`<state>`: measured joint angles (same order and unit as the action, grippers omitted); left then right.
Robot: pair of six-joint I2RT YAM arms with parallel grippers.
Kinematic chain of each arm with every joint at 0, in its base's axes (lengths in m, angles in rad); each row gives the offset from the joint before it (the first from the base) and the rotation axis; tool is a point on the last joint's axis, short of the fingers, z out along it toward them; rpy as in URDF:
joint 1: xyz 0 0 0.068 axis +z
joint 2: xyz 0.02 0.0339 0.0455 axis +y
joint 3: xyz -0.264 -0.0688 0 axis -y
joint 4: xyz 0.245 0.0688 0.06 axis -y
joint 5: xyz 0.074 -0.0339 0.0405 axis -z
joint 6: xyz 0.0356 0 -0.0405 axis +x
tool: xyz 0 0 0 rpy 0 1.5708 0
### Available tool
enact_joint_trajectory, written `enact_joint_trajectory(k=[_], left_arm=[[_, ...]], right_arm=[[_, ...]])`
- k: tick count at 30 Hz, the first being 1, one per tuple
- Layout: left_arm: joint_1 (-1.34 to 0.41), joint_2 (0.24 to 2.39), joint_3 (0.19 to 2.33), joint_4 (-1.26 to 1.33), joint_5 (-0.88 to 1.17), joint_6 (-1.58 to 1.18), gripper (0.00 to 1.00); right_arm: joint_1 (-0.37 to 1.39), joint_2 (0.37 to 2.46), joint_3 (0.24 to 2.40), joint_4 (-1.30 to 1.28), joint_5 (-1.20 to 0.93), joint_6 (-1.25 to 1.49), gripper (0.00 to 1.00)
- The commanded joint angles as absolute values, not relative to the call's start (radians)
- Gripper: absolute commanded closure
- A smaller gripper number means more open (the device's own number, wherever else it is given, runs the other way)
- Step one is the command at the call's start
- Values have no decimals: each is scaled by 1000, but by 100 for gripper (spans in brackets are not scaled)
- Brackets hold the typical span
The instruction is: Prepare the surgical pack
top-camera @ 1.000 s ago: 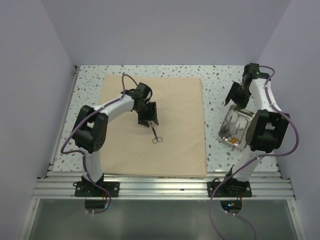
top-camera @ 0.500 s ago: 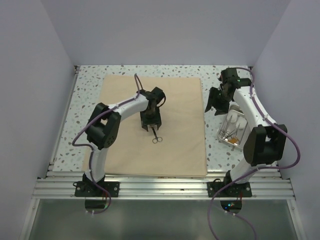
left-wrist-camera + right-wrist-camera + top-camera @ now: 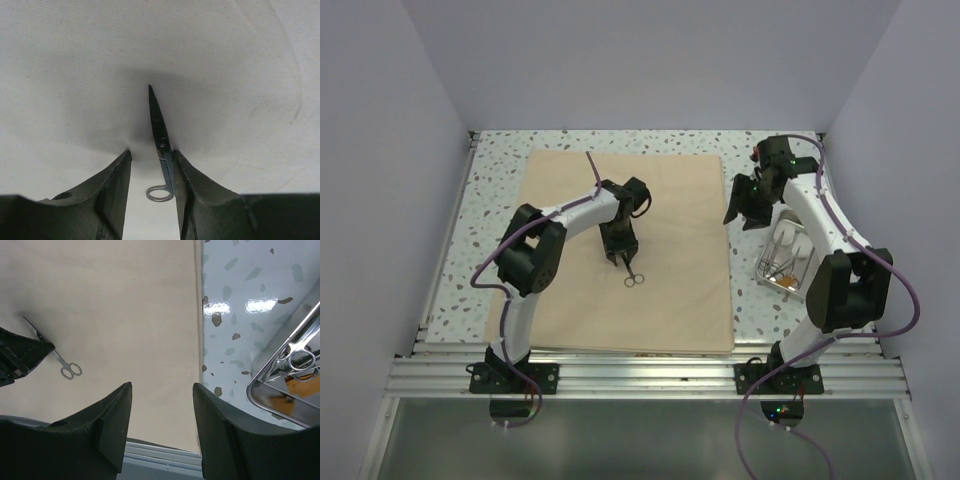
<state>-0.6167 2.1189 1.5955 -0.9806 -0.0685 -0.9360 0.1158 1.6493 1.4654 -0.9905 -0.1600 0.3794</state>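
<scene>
The surgical pack is a big tan fabric sheet lying flat on the speckled table. Silver scissors lie on it near its middle. My left gripper is down over the scissors' blades. In the left wrist view the scissors run between my left gripper's fingers, against the right finger, with a gap to the left one; the jaws are open. My right gripper hangs open above the sheet's right edge, and my right gripper has nothing between its fingers.
A shiny steel tray with forceps and white items stands on the table right of the sheet; its rim shows in the right wrist view. An aluminium rail runs along the near edge. Walls enclose the table.
My left gripper moved down over the scissors and its jaws narrowed around them. My right arm swung left, from above the tray to the sheet's right edge.
</scene>
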Motion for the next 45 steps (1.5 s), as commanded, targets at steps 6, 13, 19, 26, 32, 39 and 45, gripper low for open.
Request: enact_joint_trajectory(k=[6,13,19,26,32,39,45], left_arm=[[-621,2183,1629,-974,-83,-956,70],[-621,2171,1664,-966,-83,-897,99],[-620,2108,1694,-933,-42,-789,100],[-623,1944,1542,-738,169,-621,100],[-623,1823,1460,-707,181,-557,100],[-624,1761,1419,-716,218,-517,100],[-623,1709,1368,-692,250,-509,100]], right_arm=[[159,1635,1491,-971,-181,371,44],[193,1635,1511,-973,-173,374,44],[222,1663,1514,-933,-274,409,44],[248,1687,1327,-596,-604,641,43],[337,1753,1298,-439,-644,719,39],[463,1828,1362,-417,-594,767,40],[503,1850,1393,-426,-543,790,43]])
